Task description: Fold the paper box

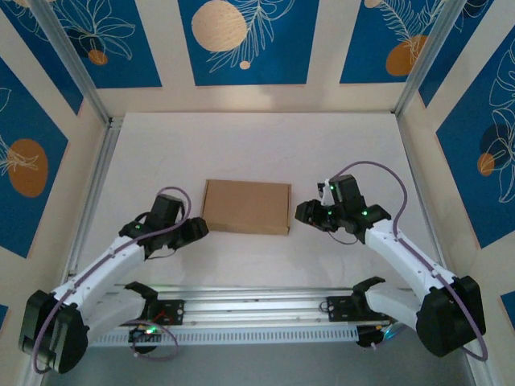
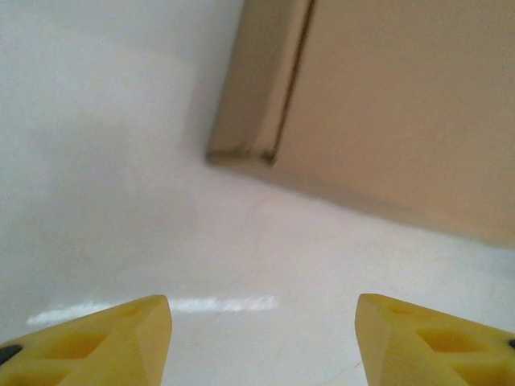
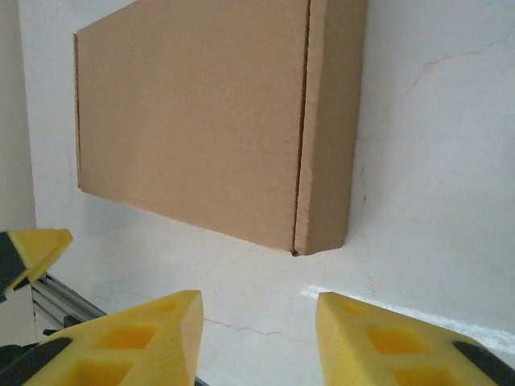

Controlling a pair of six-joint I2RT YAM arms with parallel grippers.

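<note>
The left gripper (image 1: 193,230) (image 2: 264,346) hangs low over the table with its yellow jaws spread wide and nothing between them. Just ahead of it and to its right lies a shallow, rectangular paper box (image 1: 245,207) (image 2: 386,104) of plain brown cardboard, its nearest corner close to the jaws but not touching them. On the box's far side, the right gripper (image 1: 306,214) (image 3: 257,338) holds its own yellow jaws parted and empty, with the box's upright side wall and flat lid just ahead and to its left. The box looks closed, a thin seam running where lid meets wall, and it rests flat on the white table (image 1: 241,145) between the two grippers. Behind both arms, a silver aluminium rail (image 1: 257,299) runs along the near edge. Beyond the box stand blue wall panels (image 1: 249,40) printed with orange discs and white leaves.
</note>
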